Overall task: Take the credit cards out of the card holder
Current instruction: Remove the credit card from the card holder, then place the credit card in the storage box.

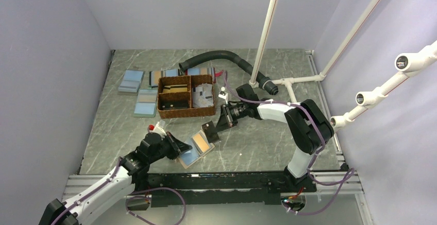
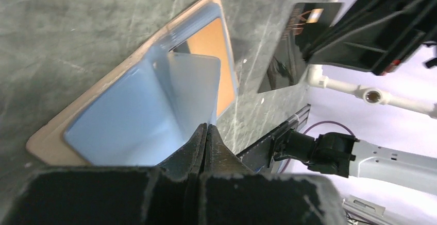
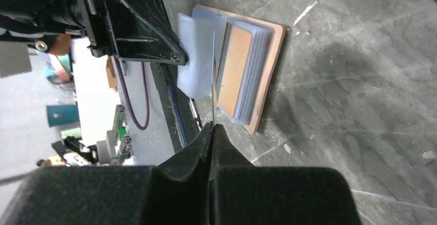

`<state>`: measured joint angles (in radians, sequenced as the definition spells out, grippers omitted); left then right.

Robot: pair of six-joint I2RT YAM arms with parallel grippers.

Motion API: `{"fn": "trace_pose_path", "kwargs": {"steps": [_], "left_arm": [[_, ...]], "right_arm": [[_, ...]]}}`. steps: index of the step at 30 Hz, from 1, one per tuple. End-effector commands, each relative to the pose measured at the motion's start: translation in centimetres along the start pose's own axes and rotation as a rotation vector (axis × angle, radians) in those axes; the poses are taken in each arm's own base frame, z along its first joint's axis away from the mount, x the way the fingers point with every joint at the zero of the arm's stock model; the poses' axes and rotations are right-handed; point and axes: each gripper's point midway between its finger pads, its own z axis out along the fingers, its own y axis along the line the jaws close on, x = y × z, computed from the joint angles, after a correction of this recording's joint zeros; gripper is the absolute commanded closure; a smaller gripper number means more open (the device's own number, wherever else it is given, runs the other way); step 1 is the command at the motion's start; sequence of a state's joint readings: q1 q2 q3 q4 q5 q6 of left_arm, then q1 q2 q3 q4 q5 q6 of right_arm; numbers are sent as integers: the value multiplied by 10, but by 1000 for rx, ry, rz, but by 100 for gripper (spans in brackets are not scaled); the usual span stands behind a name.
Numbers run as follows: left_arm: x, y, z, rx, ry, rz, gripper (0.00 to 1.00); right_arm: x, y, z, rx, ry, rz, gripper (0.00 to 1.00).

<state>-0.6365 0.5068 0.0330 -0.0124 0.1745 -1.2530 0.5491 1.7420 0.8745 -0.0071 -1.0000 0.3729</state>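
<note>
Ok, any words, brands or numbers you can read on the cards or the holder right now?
Nothing readable in any view.
On the black card in the right hand: a gold mark near one end, too blurred to read.
On the card holder: plain blue and orange faces, no print shows.
On the dark cards in the basket: too small to read.

Setting: a robotics lab cell, and you are working inside it.
- Your left arm (image 1: 103,190) and right arm (image 1: 304,124) are bolted to an aluminium rail (image 1: 337,184) at 6 o'clock.
- A grey marble-patterned table (image 1: 257,148) is boxed in by plain pale walls (image 1: 46,55) at 9, 12 and 3 o'clock.
- A white pipe frame (image 1: 268,24) runs from 12 to 3 o'clock.
- Purple cables (image 1: 183,204) loop loose by the rail.
</note>
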Motion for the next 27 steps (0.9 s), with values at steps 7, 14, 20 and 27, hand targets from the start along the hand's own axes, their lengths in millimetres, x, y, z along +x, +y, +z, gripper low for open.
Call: {"fn": "trace_pose_path", "kwargs": {"steps": [7, 14, 20, 27], "left_arm": [[-4, 4, -8, -155, 24, 25, 100], [-7, -4, -10, -174, 41, 94, 100], [-11, -6, -16, -205, 36, 122, 100], [-17, -5, -27, -253, 19, 162, 100]], "right_arm": [[-60, 44, -17, -22, 14, -296, 100], [-100, 65, -20, -54, 51, -456, 100], [-153, 72, -19, 28, 38, -630, 100], [-210, 81, -18, 88, -29, -781, 100]]}}
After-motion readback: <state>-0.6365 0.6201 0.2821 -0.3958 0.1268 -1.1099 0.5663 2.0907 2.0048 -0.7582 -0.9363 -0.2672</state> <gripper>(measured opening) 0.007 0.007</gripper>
